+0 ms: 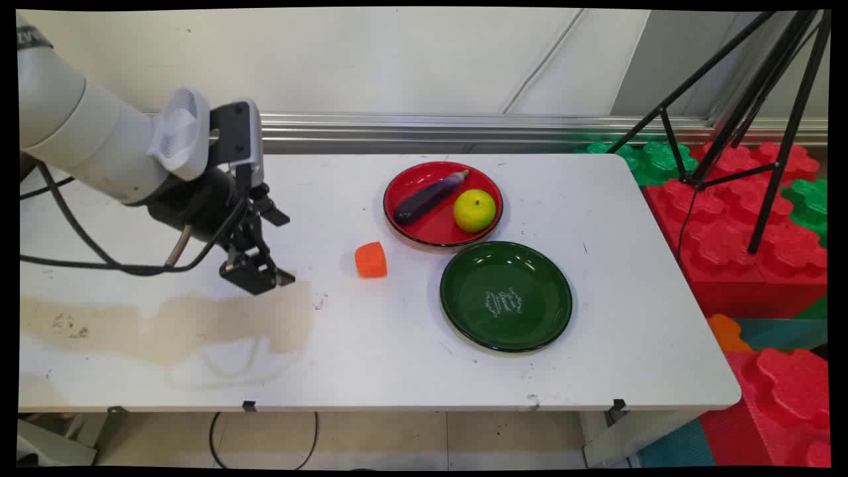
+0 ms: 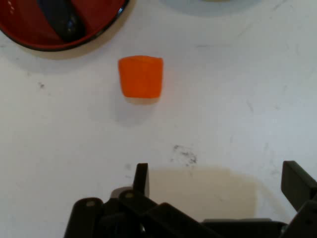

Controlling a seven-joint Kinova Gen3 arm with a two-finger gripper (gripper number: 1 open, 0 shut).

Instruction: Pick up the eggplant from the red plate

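The gripper (image 1: 255,271) is held well above the left half of the white table (image 1: 371,358), and its fingers (image 2: 141,177) are spread wide apart with nothing between them. The nearest thing to it is an orange block (image 1: 370,259), which lies on the bare tabletop to the gripper's right, clear of it; in the hand view the block (image 2: 141,76) is seen ahead of the open fingers, with scuffed white surface between.

Just beyond the block a red plate (image 1: 424,232) is set, and on it a dark purple eggplant (image 1: 427,197) is laid slantwise beside a yellow-green apple (image 1: 474,210). The plate's rim (image 2: 29,42) and one end of the eggplant (image 2: 64,22) are caught at the top left corner of the hand view. A dark green plate (image 1: 464,311) with pale lettering at its centre is placed nearer the front edge, its rim almost touching the red one.

The tabletop is marked by small dark scuffs, and the arm's broad tan shadow (image 1: 172,324) is spread across its left part, below the gripper. Black cables (image 1: 79,245) are hung from the arm. Behind the table a pale wall (image 1: 397,59) is seen, with a metal rail (image 1: 464,129) along its foot. To the right, large red and green foam blocks (image 1: 748,252) are stacked on the floor, and a black tripod (image 1: 762,106) is stood among them. A cable loop (image 1: 265,440) is seen on the tiled floor under the table's near edge.
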